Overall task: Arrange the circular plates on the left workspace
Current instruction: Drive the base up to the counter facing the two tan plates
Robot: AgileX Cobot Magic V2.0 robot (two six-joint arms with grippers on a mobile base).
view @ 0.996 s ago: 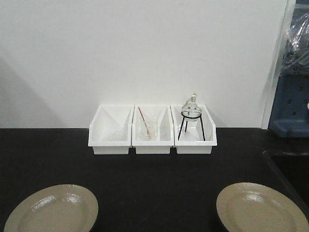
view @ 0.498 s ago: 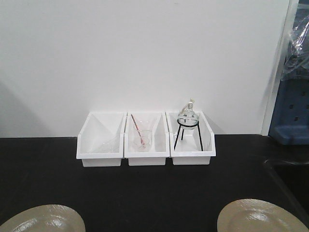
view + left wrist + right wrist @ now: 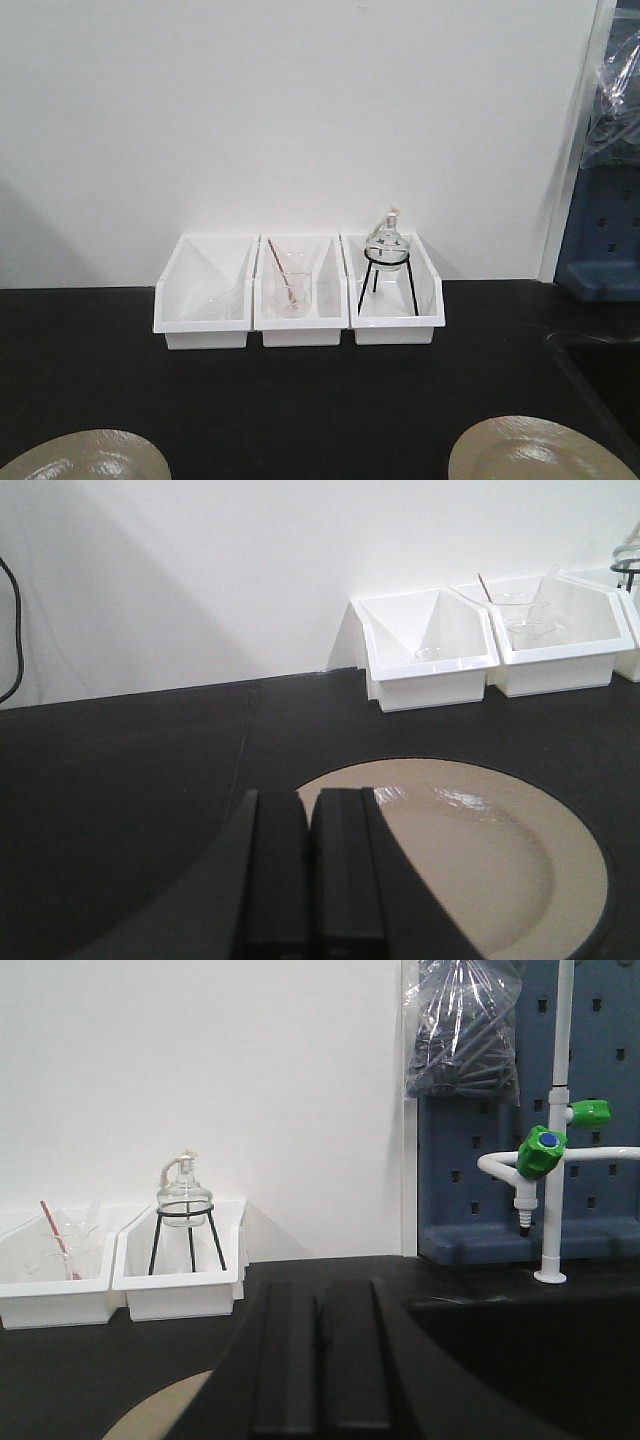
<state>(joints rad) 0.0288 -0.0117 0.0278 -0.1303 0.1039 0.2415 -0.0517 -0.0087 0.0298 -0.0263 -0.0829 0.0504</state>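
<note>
Plates lie flat on the black worktop [image 3: 320,390], both in front of the row of white bins [image 3: 300,305] and well apart from it; the left plate [image 3: 80,458] sits forward and left of the row, the right plate [image 3: 545,452] forward and right; the left fingers [image 3: 275,870] are pressed together over the left plate's left rim; the right fingers [image 3: 285,1360] are pressed together too, with the right plate partly hidden beneath them; a glass burner on a wire stand [image 3: 386,250] stands in the right-hand bin.
</note>
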